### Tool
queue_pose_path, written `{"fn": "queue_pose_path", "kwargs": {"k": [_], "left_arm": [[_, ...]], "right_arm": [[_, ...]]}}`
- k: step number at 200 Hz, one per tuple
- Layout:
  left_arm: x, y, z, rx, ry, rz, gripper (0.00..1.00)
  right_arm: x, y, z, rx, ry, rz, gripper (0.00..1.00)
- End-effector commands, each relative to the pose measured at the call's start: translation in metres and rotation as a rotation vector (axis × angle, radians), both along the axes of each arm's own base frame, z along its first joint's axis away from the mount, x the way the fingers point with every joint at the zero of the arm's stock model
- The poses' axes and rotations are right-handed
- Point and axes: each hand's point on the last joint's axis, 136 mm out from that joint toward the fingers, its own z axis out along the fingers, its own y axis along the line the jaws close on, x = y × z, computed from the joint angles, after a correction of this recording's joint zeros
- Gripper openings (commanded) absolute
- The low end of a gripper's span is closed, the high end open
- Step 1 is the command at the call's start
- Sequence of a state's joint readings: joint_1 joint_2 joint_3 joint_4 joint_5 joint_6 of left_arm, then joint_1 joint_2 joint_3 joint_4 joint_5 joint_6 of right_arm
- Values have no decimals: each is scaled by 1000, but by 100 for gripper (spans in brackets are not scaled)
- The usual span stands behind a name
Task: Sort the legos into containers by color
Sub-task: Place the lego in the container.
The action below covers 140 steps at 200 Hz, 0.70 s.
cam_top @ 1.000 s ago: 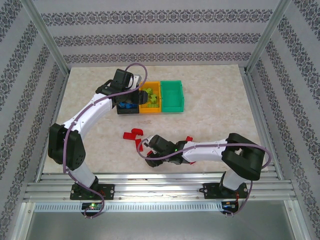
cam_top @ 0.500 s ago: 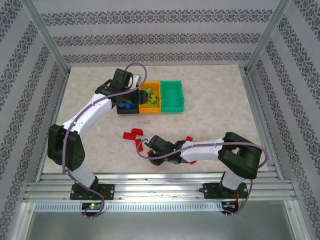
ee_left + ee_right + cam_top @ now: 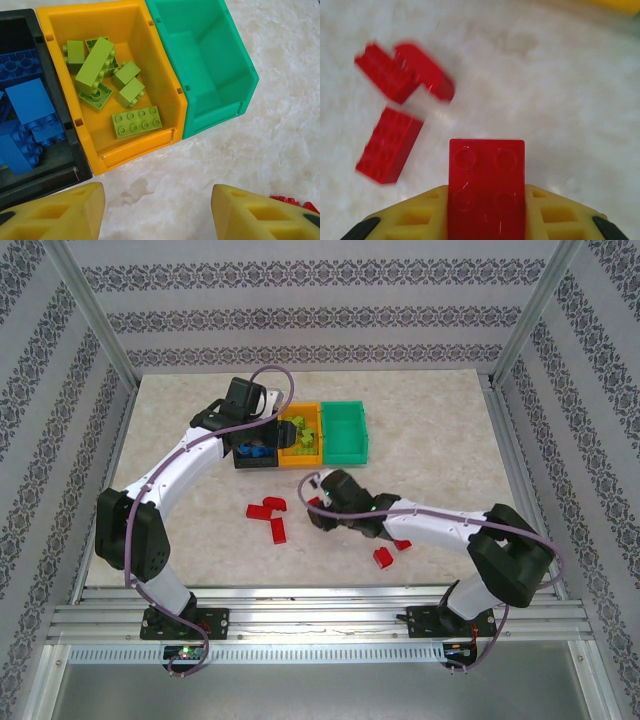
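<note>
The sorting is mostly done. The blue legos (image 3: 25, 107) lie in the black bin (image 3: 47, 177), and the lime green legos (image 3: 95, 65) lie in the orange-yellow bin (image 3: 135, 30) next to it. The green bin (image 3: 200, 60), the last one in the row, has nothing inside. It seems that only the red pieces are left. Several red legos (image 3: 265, 508) lie loose on the surface (image 3: 430, 440), some to the left of the right arm and two nearer to its base, all well apart from the bins. These are probably meant for the green bin.

The right hand (image 3: 486, 210) is closed on one red brick (image 3: 486, 170). The brick sits between its yellow fingers (image 3: 415, 217) with the studs facing the wrist camera, above the surface and between the loose reds and the bins. The left hand (image 3: 157, 210) hangs over the near edge of the bins. It is partly open, and it holds and touches nothing.
</note>
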State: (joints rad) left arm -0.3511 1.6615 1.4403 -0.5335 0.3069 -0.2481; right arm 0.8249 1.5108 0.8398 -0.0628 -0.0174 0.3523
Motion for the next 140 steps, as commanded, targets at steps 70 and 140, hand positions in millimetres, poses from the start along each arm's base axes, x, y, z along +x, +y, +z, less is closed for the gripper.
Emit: {"fn": "queue_pose_path", "kwargs": {"k": [70,140], "left_arm": [[4,-8,12,-85,15,-8,58],[2,-14,20,-148,23,-20,58]], "right_arm": [[155,-57,84,196,-119,-246,33],[196,-66,81,235,-90,-277,51]]}}
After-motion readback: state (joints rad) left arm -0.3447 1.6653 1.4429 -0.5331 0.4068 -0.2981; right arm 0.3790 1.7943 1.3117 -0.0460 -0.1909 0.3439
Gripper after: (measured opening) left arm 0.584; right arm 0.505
